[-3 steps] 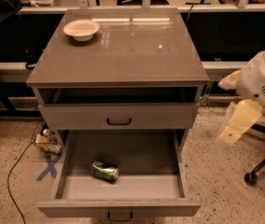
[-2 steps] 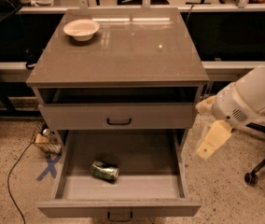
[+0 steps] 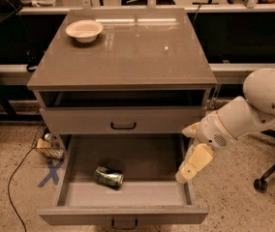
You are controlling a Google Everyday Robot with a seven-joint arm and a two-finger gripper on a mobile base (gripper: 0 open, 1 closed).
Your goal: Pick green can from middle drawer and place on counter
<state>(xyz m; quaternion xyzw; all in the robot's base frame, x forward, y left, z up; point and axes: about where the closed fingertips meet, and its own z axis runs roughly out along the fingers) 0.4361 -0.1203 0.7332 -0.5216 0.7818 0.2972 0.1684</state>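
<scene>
The green can (image 3: 109, 176) lies on its side on the floor of the open middle drawer (image 3: 74, 158), left of centre near the front. The counter (image 3: 142, 57) is the glossy grey-brown cabinet top above. My gripper (image 3: 191, 164) hangs from the white arm (image 3: 244, 117) at the drawer's right wall, above the rim, well to the right of the can and apart from it. It holds nothing that I can see.
A white bowl (image 3: 84, 30) stands on the counter's back left. A shallower closed drawer front (image 3: 123, 121) with a black handle sits above the open drawer. A chair base (image 3: 268, 175) stands at right. A cable and small items (image 3: 48, 146) lie on the floor at left.
The arm and gripper have moved left and down, from beside the cabinet's right side to over the right wall of the open drawer. The can has not moved.
</scene>
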